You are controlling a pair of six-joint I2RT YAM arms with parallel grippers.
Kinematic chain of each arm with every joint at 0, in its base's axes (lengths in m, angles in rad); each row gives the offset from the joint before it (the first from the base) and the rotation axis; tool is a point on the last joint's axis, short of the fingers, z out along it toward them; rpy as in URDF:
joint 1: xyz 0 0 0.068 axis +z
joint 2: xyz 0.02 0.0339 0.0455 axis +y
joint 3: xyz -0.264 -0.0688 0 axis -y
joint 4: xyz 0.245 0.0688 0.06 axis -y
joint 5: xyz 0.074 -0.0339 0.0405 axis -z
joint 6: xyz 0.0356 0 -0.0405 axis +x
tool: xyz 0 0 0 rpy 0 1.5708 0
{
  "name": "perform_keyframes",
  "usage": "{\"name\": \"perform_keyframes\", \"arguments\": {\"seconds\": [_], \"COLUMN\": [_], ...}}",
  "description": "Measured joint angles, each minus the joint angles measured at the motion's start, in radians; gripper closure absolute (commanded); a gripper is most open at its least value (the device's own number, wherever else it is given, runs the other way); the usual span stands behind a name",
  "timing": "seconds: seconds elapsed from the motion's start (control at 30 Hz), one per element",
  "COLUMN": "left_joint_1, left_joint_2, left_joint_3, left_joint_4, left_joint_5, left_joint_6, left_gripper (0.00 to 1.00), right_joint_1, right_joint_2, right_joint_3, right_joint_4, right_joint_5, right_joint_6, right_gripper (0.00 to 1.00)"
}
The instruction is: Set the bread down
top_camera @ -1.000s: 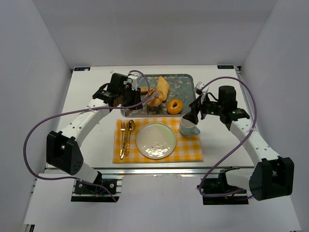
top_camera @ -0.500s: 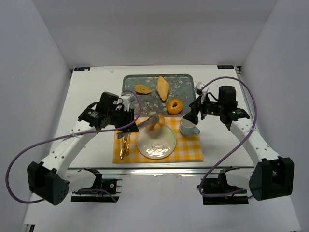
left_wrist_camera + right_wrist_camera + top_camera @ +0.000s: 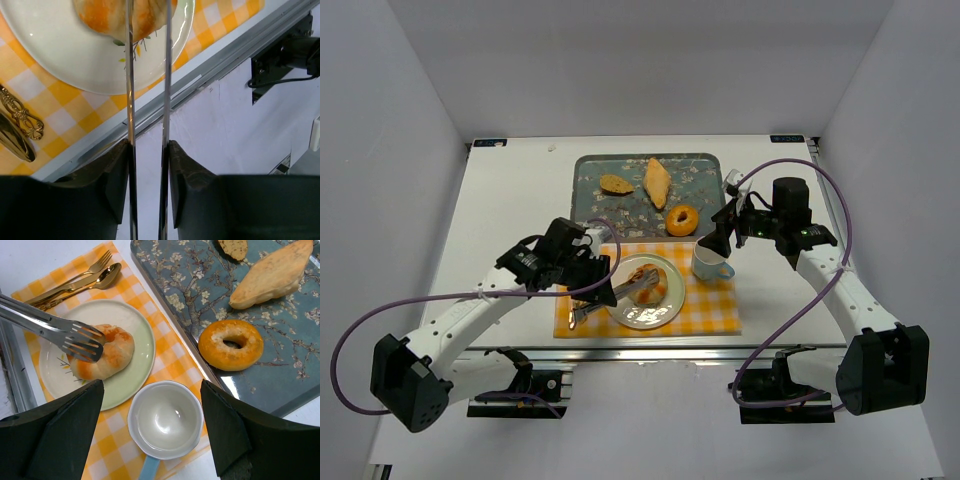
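Golden-orange and domed, the bread point(image 3: 102, 357) lies on the white plate point(image 3: 135, 320), a little toward the side of the cup point(image 3: 165, 420). In the right wrist view it seems to rest with its full underside on the plate. So the main part of the task looks done to me: the bread is at its place.

What is left, I think, is only the release. The metal tongs point(image 3: 45, 322) have their two toothed ends at the bread, and in the left wrist view the two blades run close together, both of them over the bread. I cannot tell if they squeeze it or only touch it.

Your left gripper point(image 3: 148, 165) is pinching the tongs by the handles. Your right gripper point(image 3: 720, 240) hangs above the cup with its fingers spread wide and holds nothing.

The ring doughnut point(image 3: 231, 345) and the long pastry point(image 3: 272, 275) lie on the flowered tray point(image 3: 175, 285), apart from the plate.

You should let the tongs spring open before you draw them back, because the teeth could drag the bread off the plate.
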Motion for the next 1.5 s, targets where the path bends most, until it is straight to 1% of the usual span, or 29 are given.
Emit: {"name": "perform_keyframes", "arguments": {"seconds": [0.1,0.27,0.6,0.67,0.7,0.73,0.77,0.83,0.87,0.9,0.97,1.0,1.07,1.17,1.23,1.27,1.37,1.5], "left_joint_1": [-0.001,-0.003,-0.003,-0.003,-0.003,-0.003,-0.003,0.0,0.006,0.016,0.074,0.122,0.263,0.483,0.577,0.6,0.622,0.659], "left_joint_2": [-0.009,-0.045,-0.086,-0.089,-0.09,-0.09,-0.091,-0.094,-0.094,-0.093,-0.087,-0.082,-0.064,-0.021,0.013,0.031,0.087,0.183], "left_joint_3": [0.002,0.01,0.027,0.039,0.047,0.054,0.062,0.082,0.093,0.104,0.121,0.123,0.12,0.084,0.035,0.006,-0.088,-0.162], "left_joint_4": [-0.002,-0.002,-0.009,-0.013,-0.014,-0.018,-0.022,-0.03,-0.034,-0.037,-0.032,-0.018,0.02,0.123,0.206,0.245,0.353,0.483], "left_joint_5": [-0.023,-0.052,-0.101,-0.115,-0.124,-0.142,-0.167,-0.233,-0.267,-0.306,-0.367,-0.394,-0.411,-0.415,-0.446,-0.46,-0.488,-0.482], "left_joint_6": [-0.01,-0.024,-0.044,-0.045,-0.047,-0.05,-0.055,-0.059,-0.058,-0.056,-0.041,-0.03,0.005,0.08,0.139,0.17,0.251,0.326], "left_gripper": [0.51,0.49,0.48,0.56,0.61,0.68,0.77,0.83,0.87,0.88,0.88,0.88,0.88,0.87,0.86,0.86,0.84,0.79], "right_joint_1": [0.0,0.0,0.0,0.0,0.0,0.0,0.0,0.0,0.0,0.0,0.0,0.0,0.0,0.0,0.0,0.0,0.0,0.0], "right_joint_2": [0.0,0.0,0.0,0.0,0.0,0.0,0.0,0.0,0.0,0.0,0.0,0.0,0.0,0.0,0.0,0.0,0.0,0.0], "right_joint_3": [0.0,0.0,0.0,0.0,0.0,0.0,0.0,0.0,0.0,0.0,0.0,0.0,0.0,0.0,0.0,0.0,0.0,0.0], "right_joint_4": [0.0,0.0,0.0,0.0,0.0,0.0,0.0,0.0,0.0,0.0,0.0,0.0,0.0,-0.005,-0.012,-0.018,-0.031,-0.04], "right_joint_5": [0.0,-0.001,-0.007,-0.008,-0.008,-0.008,-0.008,-0.008,-0.008,-0.009,-0.013,-0.016,-0.019,-0.023,-0.023,-0.022,-0.022,-0.022], "right_joint_6": [-0.001,-0.001,-0.001,-0.001,-0.001,-0.001,-0.001,-0.001,-0.002,-0.002,-0.003,-0.003,-0.007,-0.031,-0.047,-0.055,-0.066,-0.079], "right_gripper": [0.17,0.17,0.17,0.17,0.17,0.17,0.17,0.17,0.17,0.17,0.17,0.17,0.17,0.17,0.16,0.16,0.17,0.16]}}
